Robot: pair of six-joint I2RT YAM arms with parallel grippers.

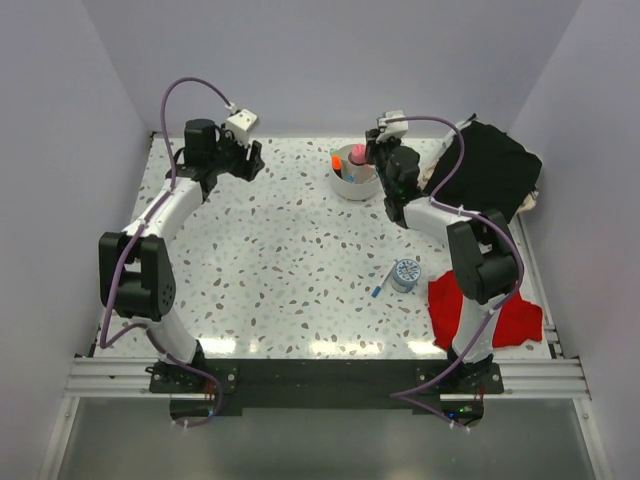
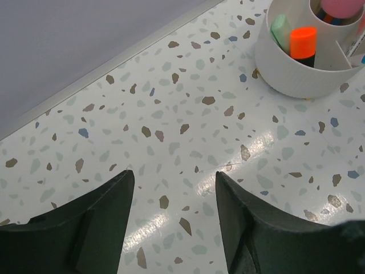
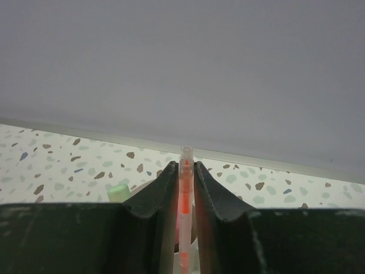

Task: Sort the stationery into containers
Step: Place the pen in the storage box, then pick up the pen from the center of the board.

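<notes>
The round white container [image 1: 355, 186] stands at the back of the table, right of centre; it holds an orange-and-black highlighter [image 2: 303, 45], a pink-capped stick [image 2: 342, 7] and a green-capped item [image 2: 279, 28]. My right gripper [image 1: 378, 150] hangs just above the container [image 2: 296, 74], shut on a thin clear pen with an orange-pink core [image 3: 186, 188] that stands upright between its fingers [image 3: 162, 188]. A green cap [image 3: 118, 192] shows below them. My left gripper [image 2: 174, 174] is open and empty over bare table at the back left [image 1: 250, 160]. A slim blue-and-white pen [image 1: 378, 288] lies on the table.
A small round grey-blue object [image 1: 405, 275] sits beside the loose pen. A red cloth [image 1: 485, 310] lies at the front right. A basket with black cloth [image 1: 490, 170] fills the back right corner. Walls close in the back and both sides.
</notes>
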